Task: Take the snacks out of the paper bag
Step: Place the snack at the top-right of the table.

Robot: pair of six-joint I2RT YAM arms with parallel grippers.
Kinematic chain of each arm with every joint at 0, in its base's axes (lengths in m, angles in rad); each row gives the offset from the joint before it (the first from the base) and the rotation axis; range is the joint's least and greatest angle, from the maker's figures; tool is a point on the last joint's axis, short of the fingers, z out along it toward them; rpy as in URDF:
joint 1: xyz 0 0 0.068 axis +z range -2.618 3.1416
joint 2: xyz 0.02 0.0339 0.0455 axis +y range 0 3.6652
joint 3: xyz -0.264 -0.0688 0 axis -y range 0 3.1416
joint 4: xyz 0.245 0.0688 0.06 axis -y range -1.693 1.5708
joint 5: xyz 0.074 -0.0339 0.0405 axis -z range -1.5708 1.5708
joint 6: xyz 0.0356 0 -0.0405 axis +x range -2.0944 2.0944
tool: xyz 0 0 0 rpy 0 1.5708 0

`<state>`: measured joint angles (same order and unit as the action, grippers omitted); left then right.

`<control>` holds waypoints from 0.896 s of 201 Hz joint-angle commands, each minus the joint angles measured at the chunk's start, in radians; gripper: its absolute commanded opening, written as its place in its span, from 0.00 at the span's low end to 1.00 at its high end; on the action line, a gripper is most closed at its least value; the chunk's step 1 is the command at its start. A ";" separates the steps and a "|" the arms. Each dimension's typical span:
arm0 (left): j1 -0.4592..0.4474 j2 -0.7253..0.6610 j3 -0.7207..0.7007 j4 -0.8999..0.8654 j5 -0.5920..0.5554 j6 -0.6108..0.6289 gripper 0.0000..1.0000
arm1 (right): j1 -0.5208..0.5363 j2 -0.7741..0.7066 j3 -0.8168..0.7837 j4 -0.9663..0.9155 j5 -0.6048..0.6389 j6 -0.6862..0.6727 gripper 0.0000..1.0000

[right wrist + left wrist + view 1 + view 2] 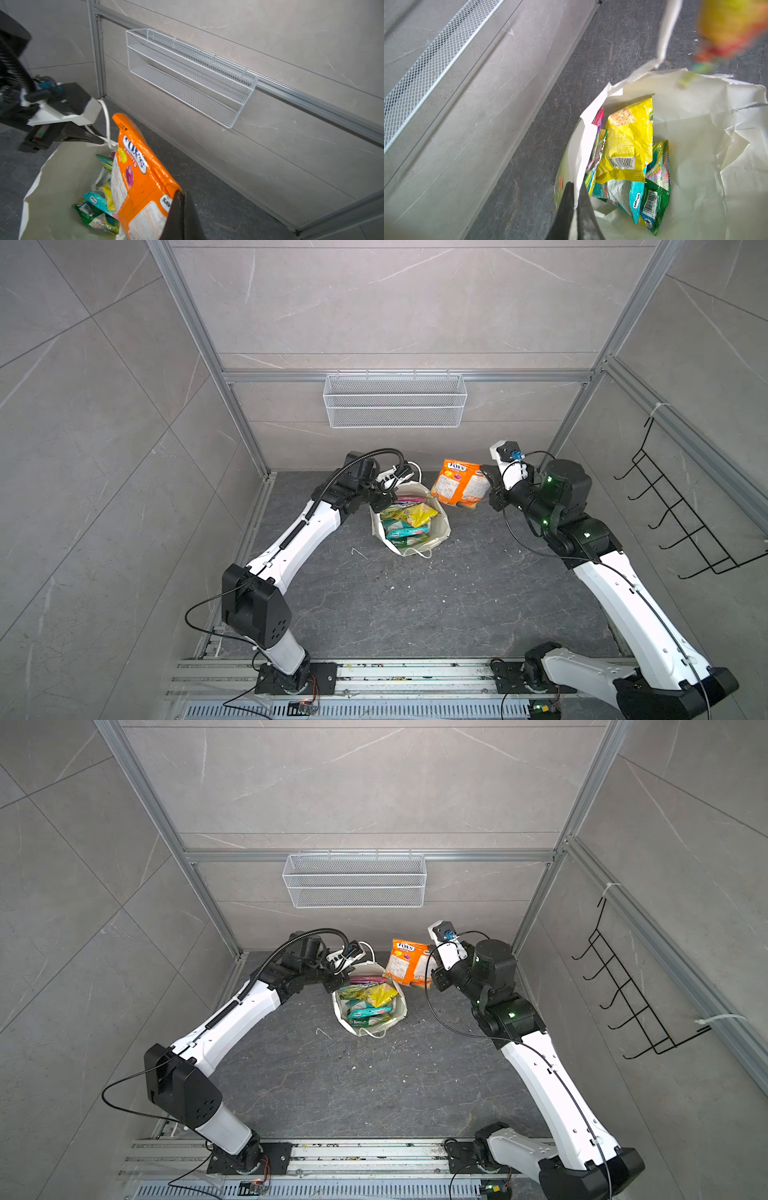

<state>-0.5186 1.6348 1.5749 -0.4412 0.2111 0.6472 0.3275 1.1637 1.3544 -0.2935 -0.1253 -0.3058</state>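
White crumpled paper carrier bag (441, 531), cord handles: standing open on dark stone floor (374, 605). Left gripper (574, 187): clamping tight on bag's rim. Right gripper (181, 194): pinching edge of orange glossy plastic packet (457, 486), hanging just beside bag's mouth. Yellow crinkly packet (627, 141), teal packet (636, 199), green packet (654, 200), purple-pink packet (598, 118): lying inside bag.

Orange packet (143, 187): glossy orange, with a white oval logo in blue lettering and white printed panels. Paper bag (695, 145): plain off-white inside. Yellow packet (627, 141): bright yellow, with a black barcode on white. Teal packet (636, 199): teal with white lettering. Green packet (654, 203): dark green, with pastel swirls toward one end. Wire-mesh basket (395, 400): white diamond mesh. Floor (415, 605): dark grey with pale veining.
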 commanded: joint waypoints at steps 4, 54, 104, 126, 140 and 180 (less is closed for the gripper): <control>-0.017 -0.071 0.007 0.048 0.042 0.018 0.00 | -0.032 0.049 0.035 0.061 0.065 0.058 0.00; -0.026 -0.084 -0.004 0.050 0.035 0.025 0.00 | -0.095 0.243 0.087 0.089 0.060 0.002 0.00; -0.027 -0.082 -0.010 0.055 0.022 0.029 0.00 | -0.135 0.534 0.207 0.087 0.056 -0.172 0.00; -0.027 -0.082 -0.012 0.058 0.026 0.025 0.00 | -0.173 0.649 0.254 0.141 0.055 -0.231 0.00; -0.027 -0.082 -0.011 0.061 0.031 0.025 0.00 | -0.195 0.723 0.313 0.162 0.049 -0.274 0.00; -0.027 -0.083 -0.008 0.064 0.033 0.027 0.00 | -0.213 0.872 0.430 0.223 0.025 -0.418 0.00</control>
<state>-0.5350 1.6157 1.5585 -0.4469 0.2108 0.6563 0.1146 1.9965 1.6989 -0.1738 -0.0704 -0.6075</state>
